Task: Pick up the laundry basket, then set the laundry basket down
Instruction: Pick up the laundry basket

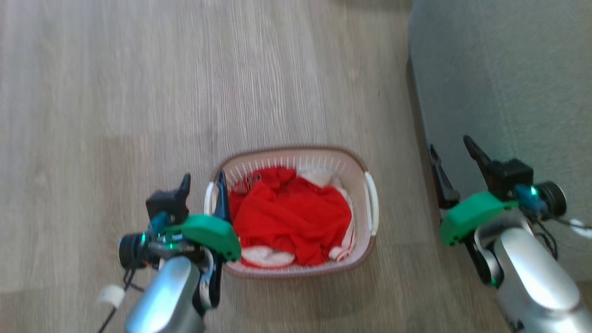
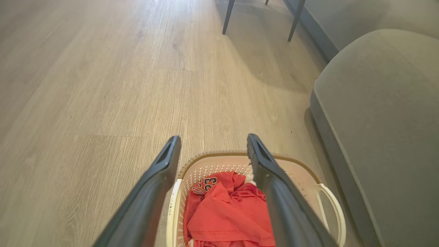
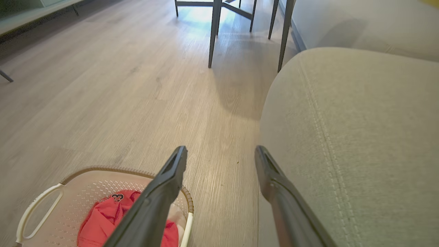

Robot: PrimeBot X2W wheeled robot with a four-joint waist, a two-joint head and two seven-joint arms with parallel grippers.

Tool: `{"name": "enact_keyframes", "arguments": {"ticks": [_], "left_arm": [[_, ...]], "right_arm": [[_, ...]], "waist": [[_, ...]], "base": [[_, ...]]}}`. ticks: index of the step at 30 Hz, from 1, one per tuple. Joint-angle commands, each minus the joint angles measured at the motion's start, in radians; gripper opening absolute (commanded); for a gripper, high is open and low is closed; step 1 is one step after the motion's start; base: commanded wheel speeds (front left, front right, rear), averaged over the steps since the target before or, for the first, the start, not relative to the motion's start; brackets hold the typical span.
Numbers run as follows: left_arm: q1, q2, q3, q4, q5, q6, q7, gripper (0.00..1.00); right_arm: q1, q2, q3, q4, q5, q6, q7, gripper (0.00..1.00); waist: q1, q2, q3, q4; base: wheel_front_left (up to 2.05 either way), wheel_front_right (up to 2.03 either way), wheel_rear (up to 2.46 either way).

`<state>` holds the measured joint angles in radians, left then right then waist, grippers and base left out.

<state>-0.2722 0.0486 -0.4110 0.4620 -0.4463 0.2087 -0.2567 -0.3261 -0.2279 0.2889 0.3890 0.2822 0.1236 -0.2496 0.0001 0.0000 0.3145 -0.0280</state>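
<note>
Soft even daylight; head view blurred, wrist views' edges stretched.

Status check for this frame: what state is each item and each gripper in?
laundry basket: upright on the floor, not lifted, holding clothes.
red clothes: crumpled inside the basket.
left gripper: open, fingers astride the basket's left edge, not closed on it.
right gripper: open, empty, off to the basket's right beside a grey seat.

Home, likely a living room. Wood-look plank floor, grey upholstered sofa with stitched seam, thin dark furniture legs farther off, basket of red clothes on the floor.
</note>
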Motion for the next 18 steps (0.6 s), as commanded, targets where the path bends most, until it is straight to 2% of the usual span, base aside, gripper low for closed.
{"name": "enact_keyframes", "arguments": {"ticks": [1,8,11,18], "left_arm": [[-0.053,0.002,0.023,0.0,0.0,0.005,-0.005,1.0],[-0.174,0.002,-0.027,0.178,-0.034,0.003,-0.005,1.0],[-0.25,0.002,-0.056,0.286,-0.044,0.009,-0.005,1.0],[-0.347,0.002,-0.098,0.401,-0.069,0.011,-0.005,1.0]], "right_arm": [[-0.035,-0.017,0.03,-0.002,0.019,0.007,-0.012,1.0],[-0.159,-0.018,0.153,0.154,0.153,0.007,-0.012,1.0],[-0.236,-0.01,0.252,0.247,0.262,0.007,-0.012,1.0],[-0.358,0.004,0.405,0.359,0.454,0.007,0.01,1.0]], "waist": [[-0.0001,0.0,0.087,0.0],[-0.0001,0.0,0.222,-0.012],[-0.0001,0.0,0.283,-0.015],[-0.0001,0.0,0.367,-0.004]], "base": [[0.0,0.0,0.0],[0.0,0.0,0.0],[0.0,0.0,0.0],[0.0,0.0,0.0]]}}
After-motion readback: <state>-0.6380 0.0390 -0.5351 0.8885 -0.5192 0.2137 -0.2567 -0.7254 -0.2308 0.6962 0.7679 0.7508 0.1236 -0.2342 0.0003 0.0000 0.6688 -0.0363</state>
